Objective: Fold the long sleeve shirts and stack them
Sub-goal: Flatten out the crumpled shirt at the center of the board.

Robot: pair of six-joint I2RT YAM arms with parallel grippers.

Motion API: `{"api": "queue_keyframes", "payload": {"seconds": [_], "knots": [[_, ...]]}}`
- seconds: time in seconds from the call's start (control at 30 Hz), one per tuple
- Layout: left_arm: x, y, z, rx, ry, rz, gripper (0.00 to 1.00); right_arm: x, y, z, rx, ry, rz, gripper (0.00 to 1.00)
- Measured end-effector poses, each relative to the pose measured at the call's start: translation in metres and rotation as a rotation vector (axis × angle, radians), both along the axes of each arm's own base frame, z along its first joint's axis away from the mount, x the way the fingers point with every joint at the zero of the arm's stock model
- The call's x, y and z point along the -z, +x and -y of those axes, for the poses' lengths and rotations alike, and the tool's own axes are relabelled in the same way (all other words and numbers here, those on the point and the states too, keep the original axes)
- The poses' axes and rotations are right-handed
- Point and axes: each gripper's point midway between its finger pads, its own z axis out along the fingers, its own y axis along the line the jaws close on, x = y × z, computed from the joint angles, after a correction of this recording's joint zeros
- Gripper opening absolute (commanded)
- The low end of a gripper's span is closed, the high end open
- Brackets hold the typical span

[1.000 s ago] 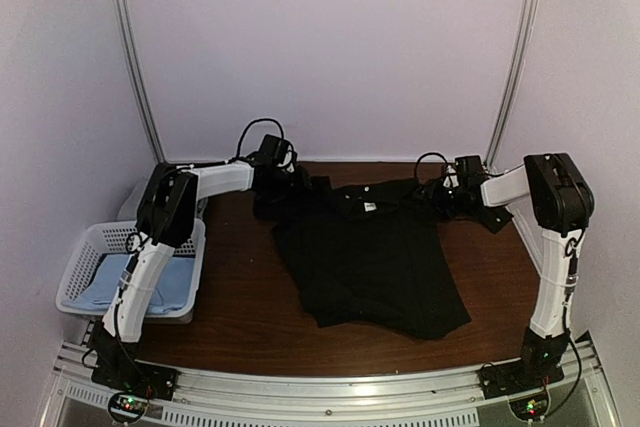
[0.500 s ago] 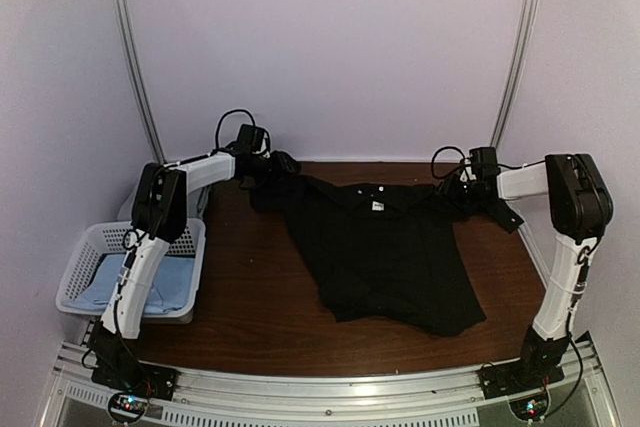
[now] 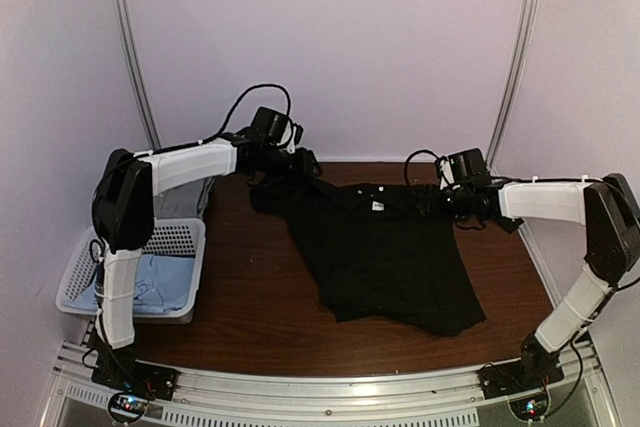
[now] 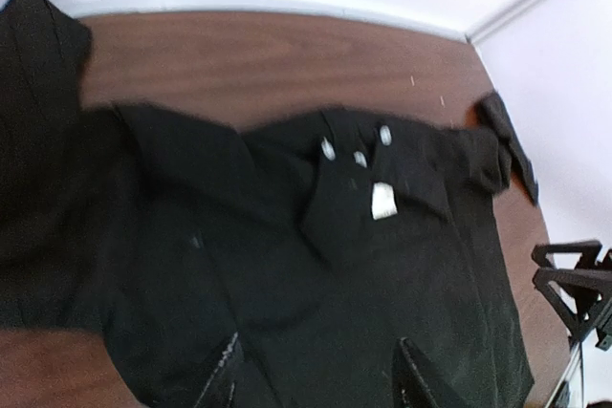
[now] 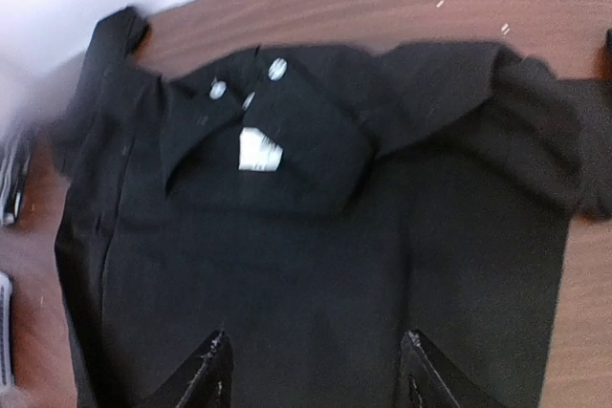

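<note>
both open, holding nothing. left gripper: fingers spread wide at the bottom of the left wrist frame, cloth below them. right gripper: same, fingers wide apart at the bottom of its frame, over cloth. can't tell if either touches the cloth.

black shirt lies spread mid-frame in the top view, collar toward the top, hem toward the bottom. my left gripper is over its upper-left shoulder, my right over its upper-right shoulder.

edges / room:
- collar end sits near the far edge of the table, only a thin strip of wood beyond it.
- wide bare wood left of the shirt, between it and the basket.
- a band of bare wood below the hem, toward the bottom of the frame.
- the right side is tighter: sleeve end lies close to the table's right edge.
- other sleeve is bunched at the upper left of the left wrist frame.

counts:
- 3 shirts: 1 black on the table, 1 blue shirt in the basket, 1 grey shirt at the basket's far side, partly hidden by my left arm.
- 1 basket.
- 3 white buttons at the collar, 1 white label just below them.
</note>
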Motion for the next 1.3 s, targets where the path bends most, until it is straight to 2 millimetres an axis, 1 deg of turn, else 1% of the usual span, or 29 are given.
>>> {"api": "queue_keyframes", "payload": {"seconds": [0.03,0.07,0.1,0.17,0.23,0.3,0.33,0.4,0.53,0.57,0.63,0.73,0.8,0.9,0.97,1.1,1.2,1.3], "knots": [[0.001,-0.016,0.006,0.021,0.006,-0.005,0.53,0.005,-0.014,-0.008,-0.025,-0.010,-0.014,0.60],[0.008,-0.039,0.011,0.049,0.023,-0.024,0.53,0.008,-0.028,-0.017,-0.056,-0.014,-0.024,0.60],[0.014,-0.057,0.014,0.069,0.039,-0.042,0.52,0.010,-0.042,-0.025,-0.086,-0.018,-0.030,0.60],[0.035,-0.103,0.020,0.128,0.083,-0.092,0.52,0.011,-0.067,-0.039,-0.140,-0.019,-0.033,0.60],[0.052,-0.140,0.021,0.175,0.120,-0.130,0.52,0.009,-0.086,-0.048,-0.180,-0.015,-0.029,0.60],[0.066,-0.174,0.016,0.219,0.152,-0.165,0.53,0.009,-0.096,-0.050,-0.192,-0.010,-0.027,0.60],[0.070,-0.186,0.015,0.234,0.163,-0.177,0.53,0.010,-0.101,-0.050,-0.197,-0.007,-0.029,0.60],[0.073,-0.210,0.018,0.274,0.179,-0.183,0.53,0.014,-0.110,-0.050,-0.202,-0.007,-0.040,0.59],[0.065,-0.241,0.043,0.335,0.207,-0.139,0.54,0.023,-0.123,-0.051,-0.215,-0.023,-0.054,0.59],[0.063,-0.247,0.051,0.342,0.228,-0.125,0.54,0.024,-0.127,-0.051,-0.220,-0.026,-0.053,0.59],[0.053,-0.256,0.074,0.352,0.264,-0.079,0.55,0.024,-0.134,-0.049,-0.213,-0.026,-0.048,0.59],[0.042,-0.261,0.111,0.343,0.307,-0.004,0.56,0.023,-0.144,-0.039,-0.186,-0.019,-0.033,0.59],[0.042,-0.264,0.126,0.333,0.343,0.028,0.57,0.021,-0.149,-0.033,-0.165,-0.010,-0.022,0.59],[0.054,-0.267,0.126,0.321,0.411,0.034,0.57,0.017,-0.154,-0.025,-0.136,0.004,-0.004,0.59],[0.068,-0.267,0.119,0.314,0.466,0.022,0.57,0.015,-0.156,-0.023,-0.127,0.014,0.003,0.59],[0.087,-0.267,0.109,0.306,0.537,0.002,0.57,0.017,-0.159,-0.019,-0.111,0.026,0.001,0.58],[0.091,-0.267,0.108,0.307,0.552,-0.004,0.57,0.023,-0.162,-0.017,-0.105,0.023,-0.014,0.58],[0.091,-0.268,0.109,0.309,0.553,-0.004,0.57,0.027,-0.165,-0.017,-0.105,0.024,-0.025,0.58]]}}
